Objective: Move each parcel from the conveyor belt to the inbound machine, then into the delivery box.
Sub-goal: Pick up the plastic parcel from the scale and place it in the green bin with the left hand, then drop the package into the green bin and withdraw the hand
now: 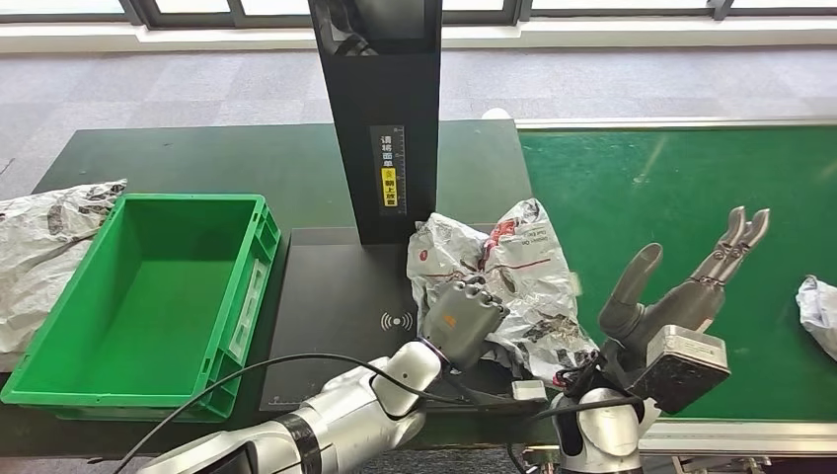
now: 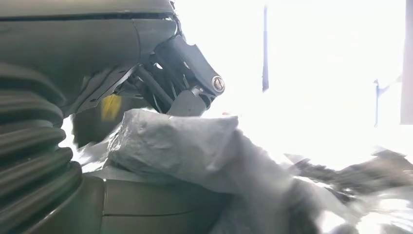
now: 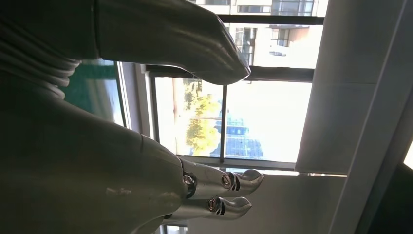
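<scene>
On the black plate of the inbound machine [image 1: 326,296], at its right edge beside the conveyor belt [image 1: 651,188], a crumpled grey parcel [image 1: 503,286] is gripped by the left hand [image 1: 464,321], whose fingers are curled down over the wrapping; in the left wrist view the bag [image 2: 195,151] is seen pressed between the thumb and the dark fingers [image 2: 185,68]. The right hand [image 1: 681,296] is held raised over the belt's near edge, fingers spread apart and straight, nothing in it. The green delivery box [image 1: 148,296] is placed at the left edge of the dark table. A second parcel [image 1: 819,311] is seen at the belt's far right.
</scene>
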Available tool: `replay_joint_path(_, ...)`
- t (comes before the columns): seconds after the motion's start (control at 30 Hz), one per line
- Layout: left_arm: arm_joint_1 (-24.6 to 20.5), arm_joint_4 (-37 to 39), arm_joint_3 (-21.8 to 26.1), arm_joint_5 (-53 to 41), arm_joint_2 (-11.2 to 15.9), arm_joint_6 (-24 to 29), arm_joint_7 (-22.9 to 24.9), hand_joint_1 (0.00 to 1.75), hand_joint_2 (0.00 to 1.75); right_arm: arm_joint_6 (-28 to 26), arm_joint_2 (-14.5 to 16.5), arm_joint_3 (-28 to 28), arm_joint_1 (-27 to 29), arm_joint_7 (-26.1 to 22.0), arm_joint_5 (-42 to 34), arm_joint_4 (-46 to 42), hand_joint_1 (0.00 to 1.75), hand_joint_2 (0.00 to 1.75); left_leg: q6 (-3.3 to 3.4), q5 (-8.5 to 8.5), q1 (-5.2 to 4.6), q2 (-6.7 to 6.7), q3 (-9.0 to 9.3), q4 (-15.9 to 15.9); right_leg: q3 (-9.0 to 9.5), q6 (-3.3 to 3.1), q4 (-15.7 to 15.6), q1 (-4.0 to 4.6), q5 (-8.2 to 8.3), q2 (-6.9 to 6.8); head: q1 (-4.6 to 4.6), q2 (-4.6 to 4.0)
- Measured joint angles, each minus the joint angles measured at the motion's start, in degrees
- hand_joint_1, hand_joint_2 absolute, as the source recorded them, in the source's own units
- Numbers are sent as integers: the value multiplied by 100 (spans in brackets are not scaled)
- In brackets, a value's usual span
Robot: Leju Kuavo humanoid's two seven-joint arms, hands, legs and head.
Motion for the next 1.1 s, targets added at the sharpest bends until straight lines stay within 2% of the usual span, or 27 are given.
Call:
replay_joint_path(0.07, 203, -326, 897, -813, 14, 23, -204, 175, 175, 0, 0, 0, 5, -1, -4, 0, 0, 0, -1, -1, 0, 9, 1, 0, -4, 0, 0, 0, 0, 14, -1, 0)
replay_joint_path(0.13, 338, -586, 1645, -1072, 19, 28, -304, 175, 175, 0, 0, 0, 19, -1, -9, 0, 0, 0, -1, -2, 0, 16, 0, 0, -8, 0, 0, 0, 0, 21, -1, 0)
replay_joint_path(0.23, 441, -851, 2336, -1209, 20, 29, -386, 175, 175, 0, 0, 0, 33, 0, -15, 0, 0, 0, -1, -1, 0, 11, -2, 0, -7, 0, 1, 1, 1, 11, -1, 0)
replay_joint_path(0.4, 772, -1374, 3426, -1839, -19, 30, -889, 175, 175, 0, 0, 0, 33, 0, -68, 2, 0, 0, -1, 0, 0, 14, -2, 0, -8, -1, 3, 0, 1, 15, 0, 0)
replay_joint_path(0.57, 1110, -2109, 4467, -1877, -30, 32, -1434, 175, 175, 0, 0, -7, 34, 0, -107, 2, 0, 0, -1, -1, 1, 14, -4, 0, -10, -1, 3, 1, 1, 15, 0, 0)
replay_joint_path(0.83, 1508, -3408, 6009, -1379, 13, 34, -2359, 175, 175, 0, 0, -98, 43, 0, -120, 5, 0, 0, -2, 0, 2, 15, -5, -2, -14, -2, 4, 2, 0, 15, 0, 0)
replay_joint_path(1.0, 1631, -3917, 6611, -1194, 45, 34, -2558, 175, 175, 0, 1, -119, 46, 0, -108, 26, 0, 0, -2, 0, 2, 13, -8, -2, -13, -2, 5, 1, 0, 13, 0, 0)
replay_joint_path(1.1, 1680, -4227, 7005, -878, 60, 34, -2945, 175, 175, 0, 2, -176, 69, 0, -107, 36, 0, 0, -2, 0, 1, 14, -8, -2, -13, -2, 5, 0, 0, 15, -1, 0)
